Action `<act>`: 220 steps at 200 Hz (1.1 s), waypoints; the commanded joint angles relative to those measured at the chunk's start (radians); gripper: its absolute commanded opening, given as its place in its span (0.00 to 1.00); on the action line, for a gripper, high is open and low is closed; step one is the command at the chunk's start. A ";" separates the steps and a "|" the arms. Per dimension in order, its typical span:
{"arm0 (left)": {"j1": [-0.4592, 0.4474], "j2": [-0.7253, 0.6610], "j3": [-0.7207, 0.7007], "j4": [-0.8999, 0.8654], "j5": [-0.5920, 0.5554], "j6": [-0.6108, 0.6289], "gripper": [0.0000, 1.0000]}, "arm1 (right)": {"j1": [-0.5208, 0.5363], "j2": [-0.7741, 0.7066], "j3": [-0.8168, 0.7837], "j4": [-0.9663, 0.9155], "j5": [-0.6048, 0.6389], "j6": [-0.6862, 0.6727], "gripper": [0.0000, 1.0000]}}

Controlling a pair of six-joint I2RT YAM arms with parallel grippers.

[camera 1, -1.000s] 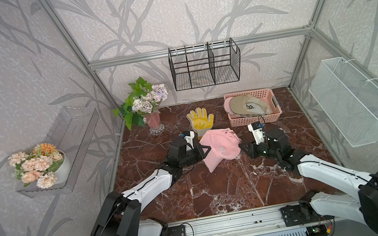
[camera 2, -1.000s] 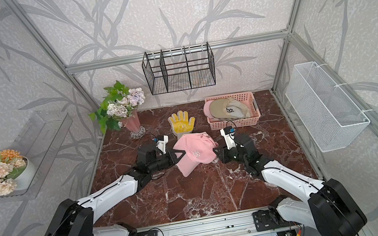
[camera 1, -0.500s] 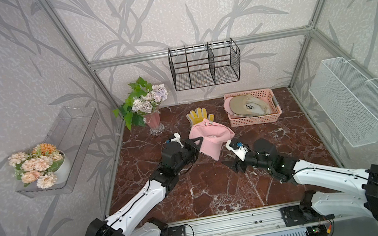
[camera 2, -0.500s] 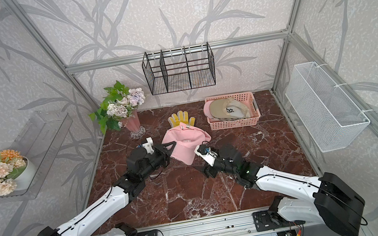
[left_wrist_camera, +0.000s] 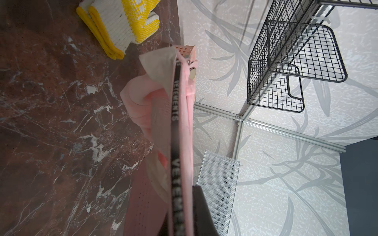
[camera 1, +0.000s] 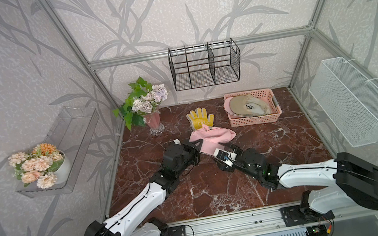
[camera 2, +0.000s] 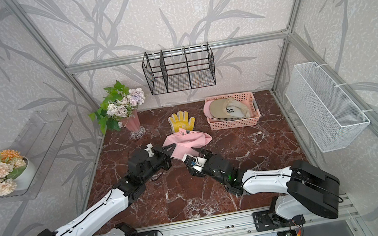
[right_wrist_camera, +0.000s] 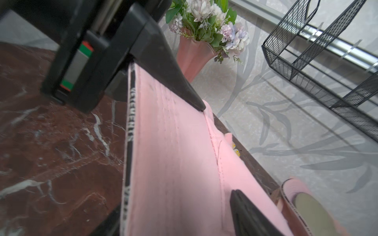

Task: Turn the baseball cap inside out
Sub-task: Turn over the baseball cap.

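Baseball cap [camera 1: 214, 138]: crown seemingly unturned. Left gripper [camera 1: 199, 146], eight o'clock, clamps brim [right_wrist_camera: 173, 153]; right gripper [camera 1: 223, 148], five o'clock, straddles it, grip unclear.

- Bright, even light is coming from overhead in both top views, leaving the dark red marble tabletop [camera 1: 221, 191] clearly lit.
- The black wire wall rack [camera 1: 205, 69] at 12 o'clock is casting only a soft grey shadow on the wallpaper behind it.
- Wide-angle stretch is splaying the silver aluminium frame posts [camera 1: 63, 28] toward 10 and 2 o'clock.
- In the right wrist view, the pink fabric baseball cap [right_wrist_camera: 173, 153] is smearing soft close to the lens, while the pale artificial flowers [right_wrist_camera: 204, 14] are looking sharper.
- In the left wrist view, the cap's black lettered band [left_wrist_camera: 176, 183] is blurring at its near end; the rack is showing crisp.
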 commanded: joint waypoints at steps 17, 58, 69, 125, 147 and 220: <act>-0.017 -0.012 -0.013 0.050 -0.013 -0.043 0.27 | 0.041 0.072 0.026 0.215 0.232 -0.111 0.18; -0.022 0.000 0.016 0.031 -0.015 0.091 0.88 | 0.047 0.108 0.078 0.196 0.406 -0.144 0.00; -0.023 -0.001 0.035 0.002 -0.021 0.155 0.96 | 0.045 0.105 0.095 0.159 0.431 -0.139 0.00; -0.024 -0.080 0.138 -0.210 -0.292 0.736 1.00 | -0.038 -0.031 0.224 -0.401 0.242 0.171 0.00; -0.022 -0.103 0.137 -0.146 -0.309 1.120 1.00 | -0.128 -0.093 0.270 -0.591 0.073 0.329 0.00; -0.029 0.036 0.310 -0.267 0.009 1.969 0.94 | -0.283 -0.149 0.425 -0.992 -0.284 0.408 0.00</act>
